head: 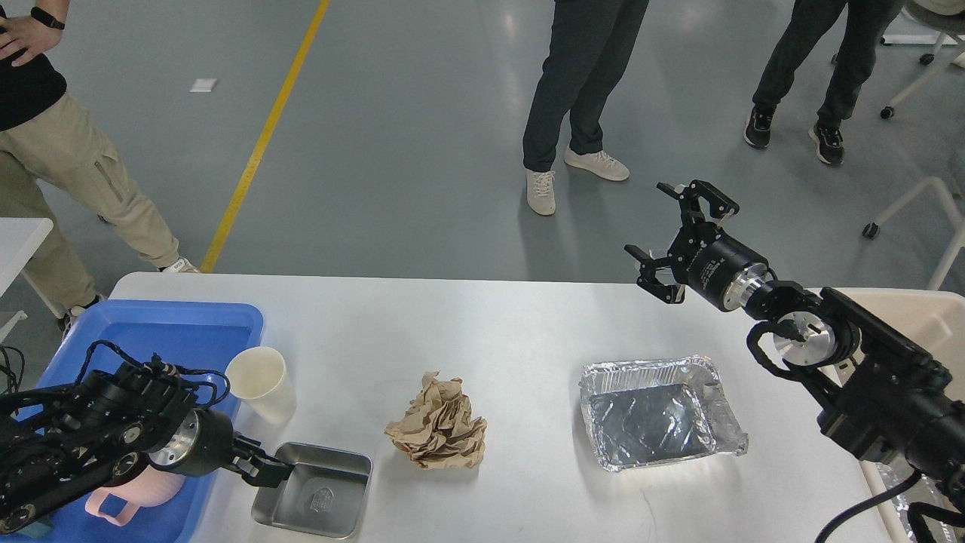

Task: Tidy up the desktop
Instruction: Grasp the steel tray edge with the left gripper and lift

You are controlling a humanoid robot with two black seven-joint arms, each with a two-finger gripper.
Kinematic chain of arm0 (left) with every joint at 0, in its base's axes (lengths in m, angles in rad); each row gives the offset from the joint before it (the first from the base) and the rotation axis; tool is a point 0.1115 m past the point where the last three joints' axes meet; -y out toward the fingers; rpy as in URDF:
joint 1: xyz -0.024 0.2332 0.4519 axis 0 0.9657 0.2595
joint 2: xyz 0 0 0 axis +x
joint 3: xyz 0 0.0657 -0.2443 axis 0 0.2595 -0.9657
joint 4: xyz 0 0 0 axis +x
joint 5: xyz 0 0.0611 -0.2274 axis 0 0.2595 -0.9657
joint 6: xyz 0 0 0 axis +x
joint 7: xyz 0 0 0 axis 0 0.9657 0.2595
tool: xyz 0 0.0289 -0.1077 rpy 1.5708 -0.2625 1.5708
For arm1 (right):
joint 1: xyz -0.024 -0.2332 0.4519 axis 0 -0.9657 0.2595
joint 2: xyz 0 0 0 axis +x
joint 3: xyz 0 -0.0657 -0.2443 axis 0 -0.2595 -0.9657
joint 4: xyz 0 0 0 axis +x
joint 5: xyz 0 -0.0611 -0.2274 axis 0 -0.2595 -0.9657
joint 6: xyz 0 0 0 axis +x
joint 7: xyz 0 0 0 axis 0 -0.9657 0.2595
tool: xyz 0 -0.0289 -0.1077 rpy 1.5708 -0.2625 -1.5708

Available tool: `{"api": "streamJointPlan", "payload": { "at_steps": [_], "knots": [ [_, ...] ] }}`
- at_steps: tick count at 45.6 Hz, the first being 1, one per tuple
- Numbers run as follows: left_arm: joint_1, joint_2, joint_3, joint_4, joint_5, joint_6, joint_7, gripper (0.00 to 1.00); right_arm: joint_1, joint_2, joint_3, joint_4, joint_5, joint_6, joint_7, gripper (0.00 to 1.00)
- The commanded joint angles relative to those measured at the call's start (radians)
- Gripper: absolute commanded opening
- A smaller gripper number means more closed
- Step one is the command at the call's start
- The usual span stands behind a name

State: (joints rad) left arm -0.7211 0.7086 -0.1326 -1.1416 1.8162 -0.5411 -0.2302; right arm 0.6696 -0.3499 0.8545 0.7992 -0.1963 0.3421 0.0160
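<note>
Head view: my left gripper [273,471] is closing on the left rim of the steel tray [315,490] at the near edge of the white desktop [513,324], which is filling the lower frame. My right gripper [682,237], fingers spread wide and holding nothing, is hovering over the far right edge, beyond the foil pan [656,411].
</note>
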Motion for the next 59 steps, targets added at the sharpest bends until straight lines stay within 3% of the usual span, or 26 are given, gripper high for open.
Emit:
{"api": "streamJointPlan", "payload": {
  "at_steps": [1,5,10,16,35,48,59],
  "knots": [
    [-0.001,-0.006,0.001,0.005,0.0,0.001,0.0,0.53,0.001,0.0,0.0,0.0,0.0,0.0,-0.001,1.0],
    [0.0,-0.005,0.001,0.006,0.002,0.0,-0.012,0.38,-0.001,0.0,0.0,0.0,0.0,0.0,0.001,1.0],
    [0.0,-0.005,0.001,0.01,0.024,-0.003,-0.057,0.21,-0.002,0.0,-0.002,0.0,0.0,0.001,0.001,1.0],
    [0.0,0.0,0.001,0.01,0.046,-0.005,-0.098,0.12,-0.002,0.0,-0.002,0.0,0.0,0.001,0.001,1.0],
    [0.0,0.012,0.002,0.011,0.052,-0.007,-0.141,0.02,-0.004,0.0,0.0,0.0,0.0,0.0,0.001,1.0],
    [-0.009,0.017,-0.005,0.01,0.048,-0.007,-0.155,0.01,-0.004,0.0,-0.002,0.0,0.0,0.0,0.001,1.0],
    [-0.027,0.068,-0.027,-0.015,0.037,-0.011,-0.196,0.01,-0.002,0.0,-0.002,-0.002,0.0,0.0,0.001,1.0]
  ]
}}
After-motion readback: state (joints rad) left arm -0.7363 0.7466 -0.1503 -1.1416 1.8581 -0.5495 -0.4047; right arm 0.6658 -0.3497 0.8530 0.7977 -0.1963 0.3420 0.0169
